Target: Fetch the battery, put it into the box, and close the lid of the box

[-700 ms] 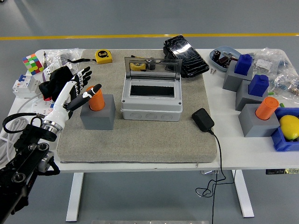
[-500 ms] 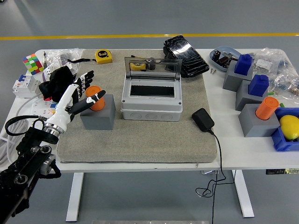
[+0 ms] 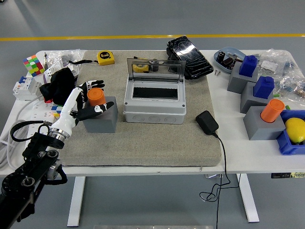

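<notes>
The battery, an orange cylinder [image 3: 96,95], stands upright in a grey holder block [image 3: 102,121] on the left of the grey mat [image 3: 143,148]. My left hand [image 3: 90,100], white with black fingertips, reaches in from the lower left. Its fingers [image 3: 91,86] are behind the battery and its thumb [image 3: 99,109] is in front, spread around it without a clear grasp. The grey box [image 3: 154,110] sits at mid-mat to the right, and its clear lid [image 3: 156,67] stands open at the back. The right hand is out of view.
A black adapter [image 3: 207,122] with its cable lies right of the box. Grey blocks with blue pieces [image 3: 263,87] and another orange cylinder [image 3: 272,110] stand at the right. A tape measure [image 3: 106,57], a black case [image 3: 189,50], a black cloth [image 3: 58,82] and a colour cube [image 3: 33,64] lie at the back and left.
My left hand has moved lower and closer to the battery. The thumb has dropped from in front of the battery's top to the holder block's front, and the fingers now sit behind the battery.
</notes>
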